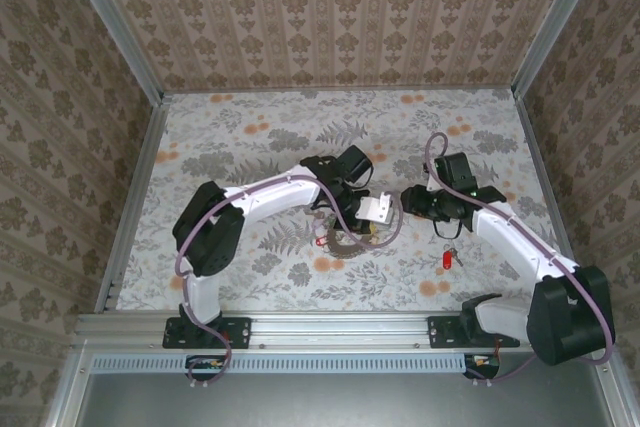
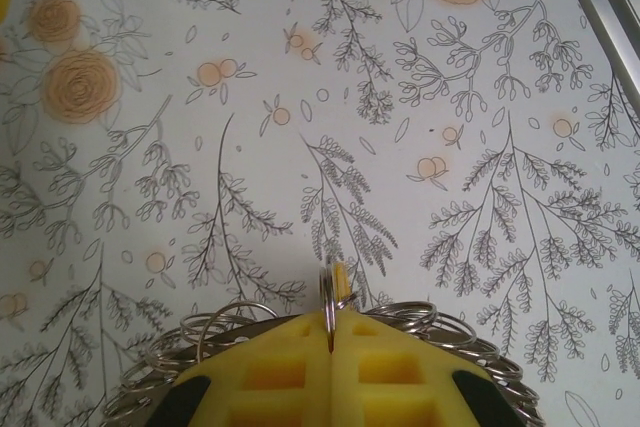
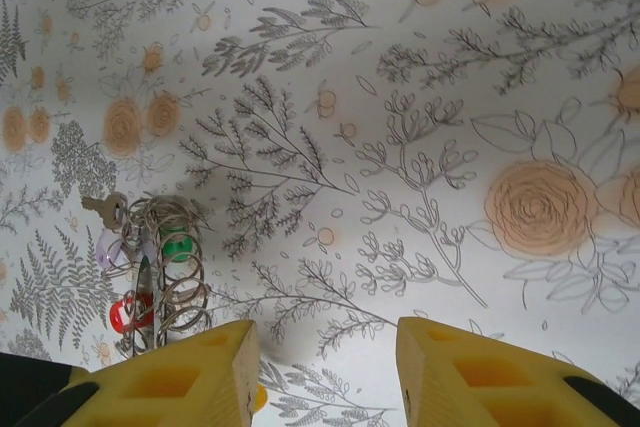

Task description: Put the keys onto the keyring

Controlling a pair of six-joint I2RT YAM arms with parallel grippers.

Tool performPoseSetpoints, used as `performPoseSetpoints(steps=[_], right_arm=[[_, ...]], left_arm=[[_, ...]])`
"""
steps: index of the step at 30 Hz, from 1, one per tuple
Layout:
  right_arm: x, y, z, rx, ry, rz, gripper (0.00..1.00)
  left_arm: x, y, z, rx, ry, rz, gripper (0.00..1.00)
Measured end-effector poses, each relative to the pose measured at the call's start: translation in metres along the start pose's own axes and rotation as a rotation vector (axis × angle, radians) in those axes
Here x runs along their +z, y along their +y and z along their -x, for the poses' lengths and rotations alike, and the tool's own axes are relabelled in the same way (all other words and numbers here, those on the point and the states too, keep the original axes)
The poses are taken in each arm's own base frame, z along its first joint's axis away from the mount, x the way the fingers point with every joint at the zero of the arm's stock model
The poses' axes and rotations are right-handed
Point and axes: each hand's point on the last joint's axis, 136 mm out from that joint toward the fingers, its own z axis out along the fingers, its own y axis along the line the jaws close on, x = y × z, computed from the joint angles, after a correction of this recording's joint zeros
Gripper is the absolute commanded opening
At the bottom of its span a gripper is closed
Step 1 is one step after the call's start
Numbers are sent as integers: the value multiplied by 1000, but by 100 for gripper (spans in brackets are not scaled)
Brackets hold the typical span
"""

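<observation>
Left tool (image 2: pixel 331 332) clamped shut on the keyring (image 2: pixel 425 322), mid-tabletop (image 1: pixel 240 127); right tool (image 3: pixel 328 367) parted, empty, near it. A red key (image 1: pixel 447 260) lies apart, by the right arm (image 1: pixel 510 237)

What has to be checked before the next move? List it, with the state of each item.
1. Left gripper shut on the keyring: ok.
2. Right gripper open and holding nothing: ok.
3. Loose red key on the keyring: not ok. It lies on the table beside the right arm, apart from the ring.
4. Green key threaded on the keyring: cannot tell. It sits among the coils.
5. Keyring's split end exposed: cannot tell.
</observation>
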Motion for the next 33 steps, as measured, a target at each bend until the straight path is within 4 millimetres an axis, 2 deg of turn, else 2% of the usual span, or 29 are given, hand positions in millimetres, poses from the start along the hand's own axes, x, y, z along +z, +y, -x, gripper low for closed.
performPoseSetpoints(steps=[7,11,13,16,23,25,27,33], right_arm=[[1,-10,-8,26,0,-32,43],[3,-19,-16,42,7,-57,43],[5,-22,-21,56,19,-64,43],[7,-25,-25,61,28,-68,43],[16,-18,-29,71,64,-18,43],[21,-14,-31,78,90,10,43],[28,-10,-35,82,118,33,43],[51,-3,-55,75,225,63,43]], left_arm=[[21,-8,-2,12,43,-33,2],[31,-13,-4,15,61,-51,13],[34,-15,-4,9,62,-57,15],[36,-16,-2,12,54,-62,21],[36,-18,10,-20,-30,-49,24],[29,-22,8,-60,-82,-18,26],[13,-23,5,-121,-143,33,28],[-57,6,-14,-379,-326,299,33]])
